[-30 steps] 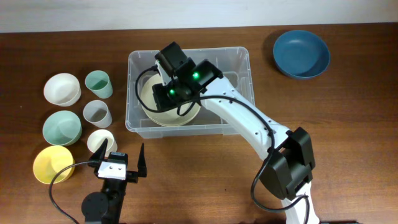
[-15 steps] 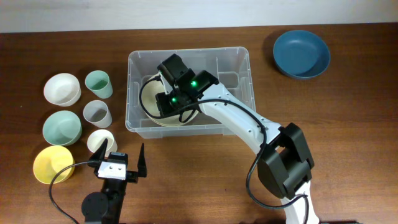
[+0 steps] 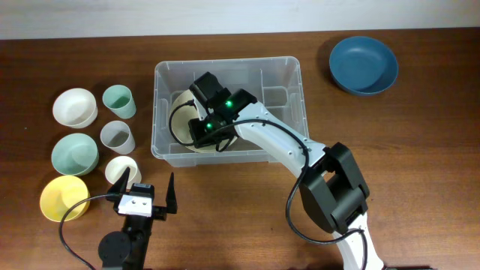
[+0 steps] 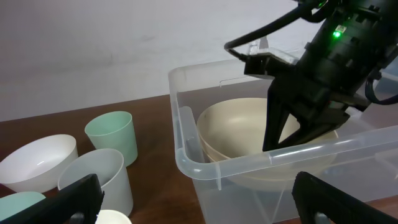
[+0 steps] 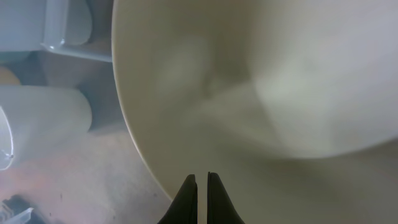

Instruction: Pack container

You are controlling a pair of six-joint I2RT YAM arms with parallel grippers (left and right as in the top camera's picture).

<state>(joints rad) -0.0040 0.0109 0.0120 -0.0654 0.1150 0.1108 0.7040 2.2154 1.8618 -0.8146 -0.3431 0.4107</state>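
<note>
The clear plastic container [image 3: 296,75] stands at the middle of the table and also shows in the left wrist view [image 4: 186,155]. A large cream bowl [image 3: 180,129] lies in its left half. My right gripper [image 3: 204,131] reaches down inside the container and is shut on the bowl's near rim. In the right wrist view the bowl [image 5: 261,74] fills the frame, with the fingers [image 5: 201,180] almost together at its edge. The left wrist view shows the bowl [image 4: 236,124] low in the container under the right gripper [image 4: 298,118]. My left gripper [image 3: 148,189] is open and empty in front of the container.
Left of the container stand a green cup [image 3: 118,101], a grey cup [image 3: 118,136] and a white cup [image 3: 121,169]. Further left are a white bowl [image 3: 75,107], a green bowl [image 3: 75,154] and a yellow bowl [image 3: 64,197]. A blue bowl [image 3: 364,64] sits at the far right.
My right gripper has lowered the cream bowl deeper into the container's left half and shifted slightly toward the front. The left arm has not moved.
</note>
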